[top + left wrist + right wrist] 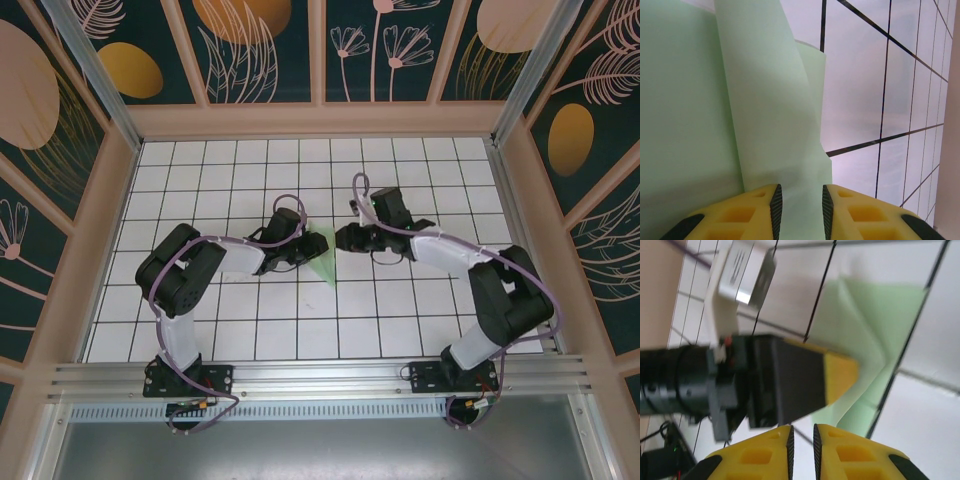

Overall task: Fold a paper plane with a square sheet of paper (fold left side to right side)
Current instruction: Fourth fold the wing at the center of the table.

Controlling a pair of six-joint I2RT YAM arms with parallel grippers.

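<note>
The mint-green sheet of paper (pixel 325 258) lies near the table's middle, folded into a narrow wedge with its point toward the near edge, roughly a paper plane shape. My left gripper (pixel 298 252) is at its left edge. In the left wrist view the paper (pixel 765 100) fills the left half and a raised flap runs down under the left gripper (pixel 800 210). The jaws stand apart over it, with paper showing in the gap. My right gripper (pixel 342 238) hovers just right of the paper. Its jaws (pixel 802 450) are a narrow slit apart, with nothing between them.
The right wrist view shows the left gripper's yellow fingertip (pixel 840 375) resting on the paper (pixel 875 315), whose left side curls up and over. White grid tiles (pixel 400 310) surround the paper. Wooden walls (pixel 520 200) enclose the table on three sides.
</note>
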